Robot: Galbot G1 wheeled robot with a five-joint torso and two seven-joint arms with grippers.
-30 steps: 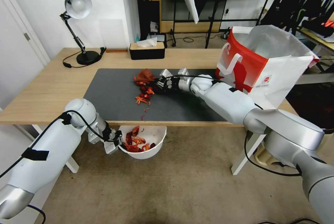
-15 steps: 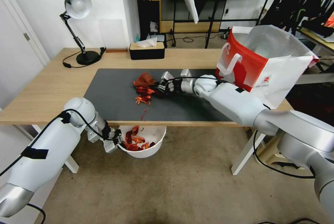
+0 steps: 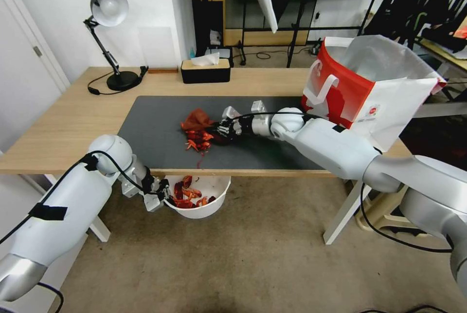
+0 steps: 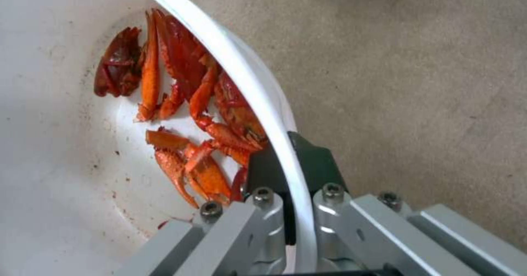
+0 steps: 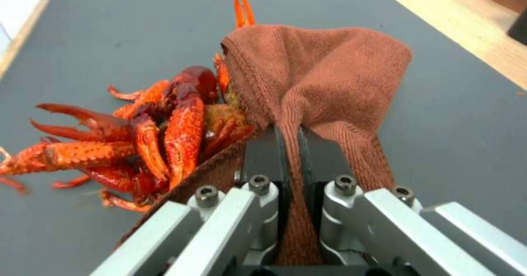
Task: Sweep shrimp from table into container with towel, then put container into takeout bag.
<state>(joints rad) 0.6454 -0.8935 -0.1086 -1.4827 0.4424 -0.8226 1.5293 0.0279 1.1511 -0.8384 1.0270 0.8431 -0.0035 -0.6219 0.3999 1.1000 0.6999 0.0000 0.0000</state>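
Note:
My right gripper [image 3: 220, 129] [image 5: 289, 144] is shut on the rust-brown towel [image 3: 196, 119] [image 5: 318, 74], low over the dark mat [image 3: 155, 128] on the table [image 3: 63, 123]. A small pile of red-orange shrimp [image 3: 197, 139] [image 5: 148, 132] lies against the towel on its near side, with a few bits trailing toward the table's front edge. Just below that edge my left gripper [image 3: 163, 194] [image 4: 288, 173] is shut on the rim of the white container [image 3: 209, 193] [image 4: 49, 152], which holds several shrimp [image 3: 187, 195] [image 4: 187, 115]. The red and white takeout bag [image 3: 360, 84] stands open at the table's right end.
A black desk lamp [image 3: 109, 35] stands at the back left of the table. A black tissue box [image 3: 205, 70] sits at the back centre. The mat's left part is bare. Carpet floor [image 3: 243, 264] lies under the container.
The right gripper has dragged the towel and the shrimp pile nearer the table's front edge and slightly left. The left gripper and container have hardly moved.

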